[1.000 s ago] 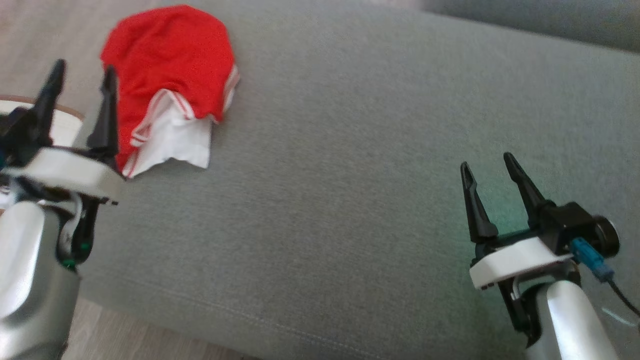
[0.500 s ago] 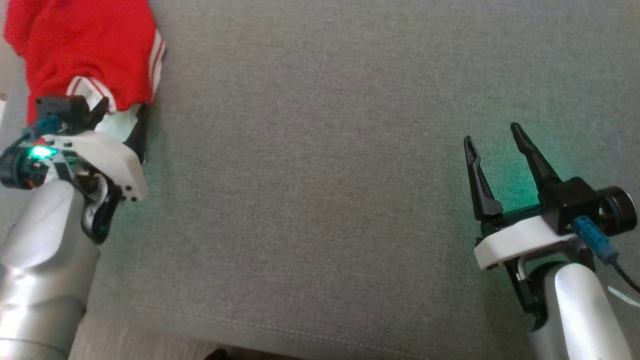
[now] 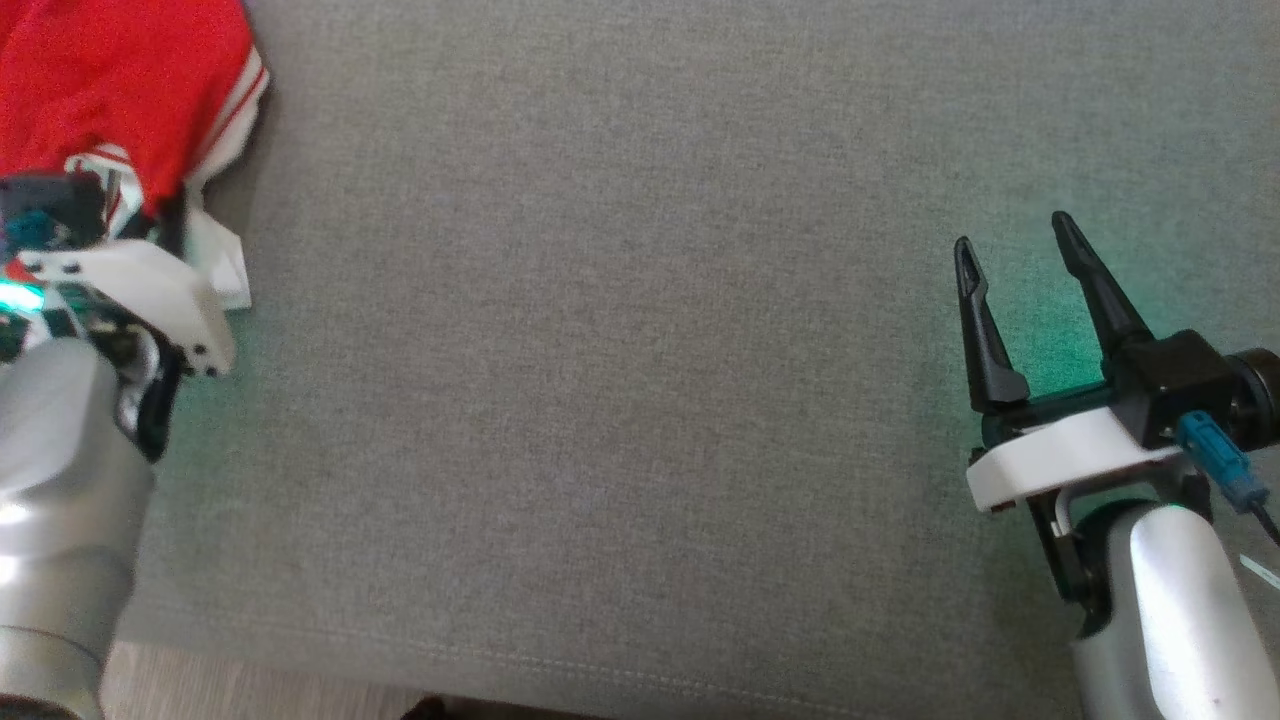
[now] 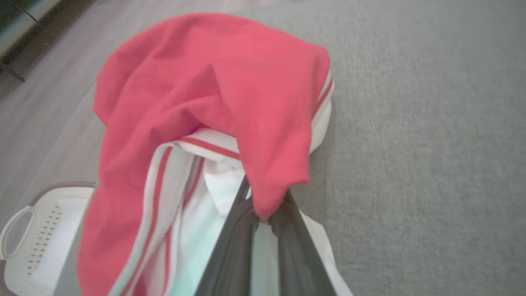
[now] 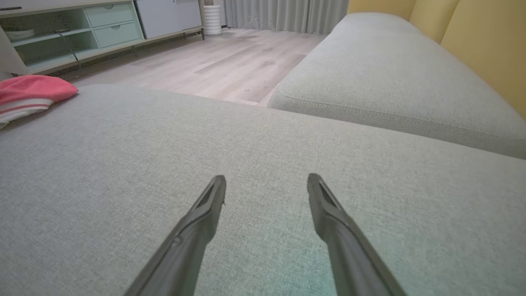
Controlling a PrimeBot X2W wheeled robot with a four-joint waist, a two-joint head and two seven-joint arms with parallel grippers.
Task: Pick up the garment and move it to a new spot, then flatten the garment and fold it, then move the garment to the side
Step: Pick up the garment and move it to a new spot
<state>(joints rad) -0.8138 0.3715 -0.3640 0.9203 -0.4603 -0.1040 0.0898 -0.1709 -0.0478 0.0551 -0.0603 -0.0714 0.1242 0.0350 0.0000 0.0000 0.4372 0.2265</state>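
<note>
Red-and-white garment (image 4: pixel 213 94) is pinched at its hem by your left gripper (image 4: pixel 265 207). Your right gripper (image 3: pixel 1013 235) hangs spread, empty

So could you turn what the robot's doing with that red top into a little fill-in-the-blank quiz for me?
1. The garment is red with ___ trim.
2. The left gripper is shut on a ___ fold of the garment.
3. The right gripper is ___ and holds nothing.
4. The garment lies on a ___ sofa cushion.
Missing words: white; red; open; grey.
</note>
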